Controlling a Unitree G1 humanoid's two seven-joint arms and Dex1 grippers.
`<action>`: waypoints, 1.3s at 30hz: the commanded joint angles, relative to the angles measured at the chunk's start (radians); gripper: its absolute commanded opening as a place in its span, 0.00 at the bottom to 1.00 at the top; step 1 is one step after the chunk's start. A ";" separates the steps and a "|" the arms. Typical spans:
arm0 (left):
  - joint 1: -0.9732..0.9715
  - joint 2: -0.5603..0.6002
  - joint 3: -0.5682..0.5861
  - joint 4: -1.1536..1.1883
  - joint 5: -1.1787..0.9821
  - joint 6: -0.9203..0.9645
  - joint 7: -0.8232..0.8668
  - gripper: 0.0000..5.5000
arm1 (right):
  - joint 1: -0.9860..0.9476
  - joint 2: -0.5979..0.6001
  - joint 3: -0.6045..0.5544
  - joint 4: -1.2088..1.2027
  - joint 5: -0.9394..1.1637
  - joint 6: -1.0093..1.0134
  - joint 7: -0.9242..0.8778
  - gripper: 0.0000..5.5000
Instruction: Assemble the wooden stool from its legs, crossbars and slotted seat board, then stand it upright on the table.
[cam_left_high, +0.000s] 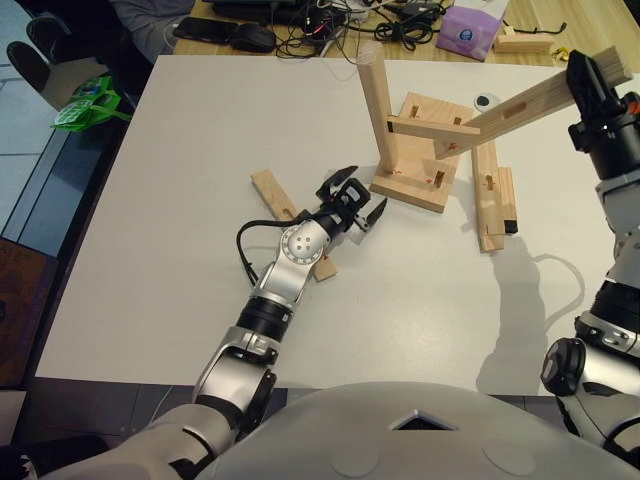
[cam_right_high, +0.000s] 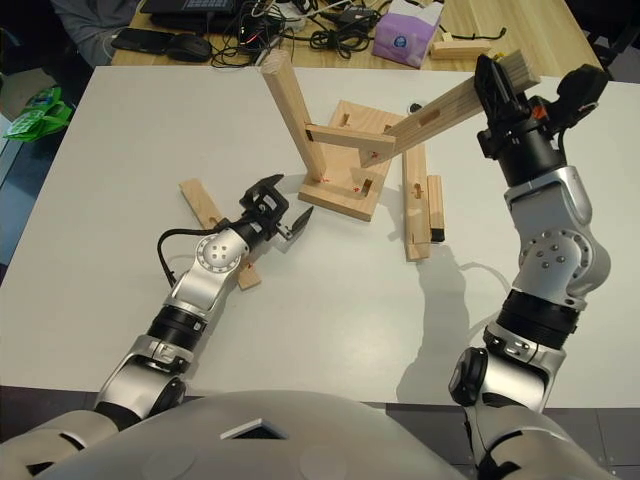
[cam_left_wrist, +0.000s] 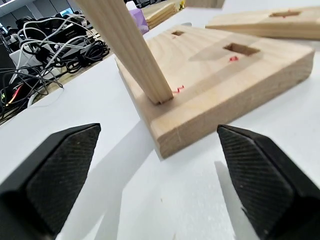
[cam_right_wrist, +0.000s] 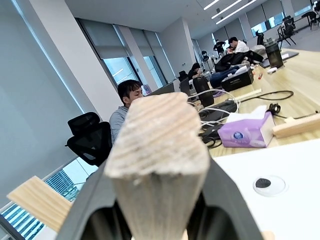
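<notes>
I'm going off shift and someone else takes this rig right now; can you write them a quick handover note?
Left gripper open, low over the table beside the seat board. Right gripper shut on the second leg, tilted above the board, lower end at the crossbar. Done: first leg upright in the board. Left: seat the second leg, fit the loose pieces, stand the stool.
</notes>
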 joint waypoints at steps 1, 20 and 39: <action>-0.056 -0.037 0.031 0.032 -0.060 0.023 -0.015 0.79 | 0.014 0.030 0.023 0.047 -0.024 -0.027 0.020 0.18; -0.115 -0.202 0.113 0.002 -0.198 0.283 0.090 0.69 | 0.016 0.052 0.012 0.036 -0.067 -0.082 0.002 0.18; -0.290 -0.277 0.143 0.385 -0.157 0.189 0.225 0.44 | 0.015 0.070 0.028 -0.005 -0.069 -0.089 -0.025 0.18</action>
